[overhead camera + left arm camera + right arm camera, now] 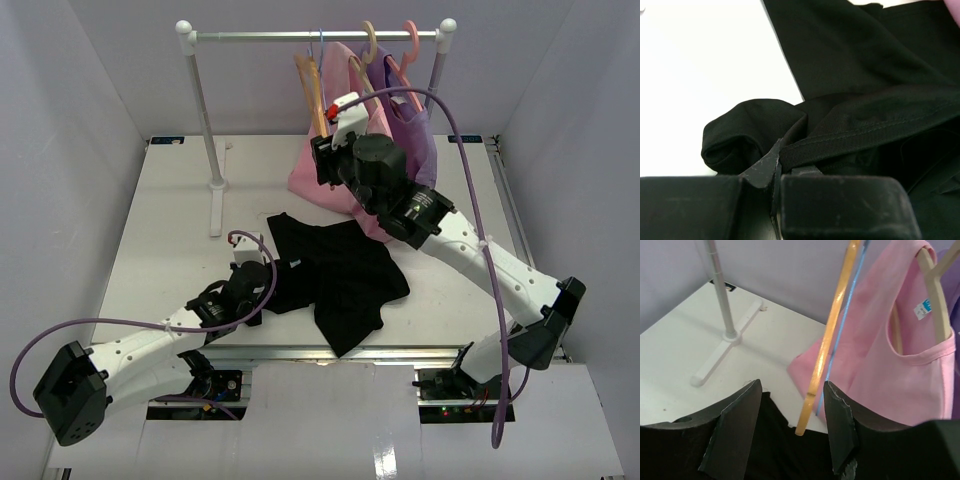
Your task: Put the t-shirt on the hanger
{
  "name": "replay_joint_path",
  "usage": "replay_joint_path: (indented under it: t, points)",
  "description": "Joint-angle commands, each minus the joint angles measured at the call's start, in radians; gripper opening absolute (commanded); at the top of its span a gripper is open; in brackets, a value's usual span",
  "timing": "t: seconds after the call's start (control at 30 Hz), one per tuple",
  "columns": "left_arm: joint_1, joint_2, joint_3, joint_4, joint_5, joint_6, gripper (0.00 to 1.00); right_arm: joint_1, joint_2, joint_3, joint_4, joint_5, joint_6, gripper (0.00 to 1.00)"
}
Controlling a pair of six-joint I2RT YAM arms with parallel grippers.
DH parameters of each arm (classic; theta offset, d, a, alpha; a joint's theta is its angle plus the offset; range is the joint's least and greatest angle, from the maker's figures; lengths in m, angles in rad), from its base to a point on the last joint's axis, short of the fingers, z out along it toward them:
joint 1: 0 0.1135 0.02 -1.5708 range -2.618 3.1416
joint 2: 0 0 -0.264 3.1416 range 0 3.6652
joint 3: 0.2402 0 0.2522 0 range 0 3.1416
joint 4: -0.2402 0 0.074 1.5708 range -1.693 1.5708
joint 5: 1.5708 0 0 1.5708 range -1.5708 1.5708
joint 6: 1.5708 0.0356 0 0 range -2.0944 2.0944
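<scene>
The black t-shirt [340, 270] lies crumpled on the white table. My left gripper [263, 287] is at its left edge. In the left wrist view the gripper [777, 160] is shut on a folded hem of the t-shirt [865, 60]. The light-blue hanger [320, 45] hangs on the rail behind a tan-orange hanger [310, 95]. My right gripper [322, 150] is raised beside them. In the right wrist view the gripper [791, 387] is open. The tan-orange hanger's arm [840, 290] and the thin blue hanger [851, 290] run down between the fingers, untouched. The t-shirt [782, 450] shows below.
A pink garment [335, 165] and a purple garment [410, 125] hang on the rail [300, 36] at the right. The rack's left post [205, 110] stands on a white foot [215, 205]. Grey walls close the table's sides and back.
</scene>
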Motion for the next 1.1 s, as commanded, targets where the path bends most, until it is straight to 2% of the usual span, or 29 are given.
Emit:
replay_joint_path:
  t: [0.0, 0.23, 0.8, 1.07]
  points:
    - [-0.004, 0.005, -0.003, 0.021, 0.024, 0.000, 0.00, -0.075, 0.075, 0.108, 0.010, -0.061, -0.054, 0.59]
    - [-0.003, 0.041, 0.004, 0.028, 0.032, 0.000, 0.00, -0.124, 0.174, 0.208, -0.003, -0.115, -0.072, 0.59]
    - [-0.004, 0.112, 0.029, 0.032, 0.048, 0.015, 0.00, -0.169, 0.263, 0.206, -0.006, -0.154, -0.070, 0.59]
    - [-0.003, 0.127, 0.035, 0.033, 0.058, 0.018, 0.00, -0.158, 0.254, 0.204, -0.001, -0.138, -0.065, 0.57]
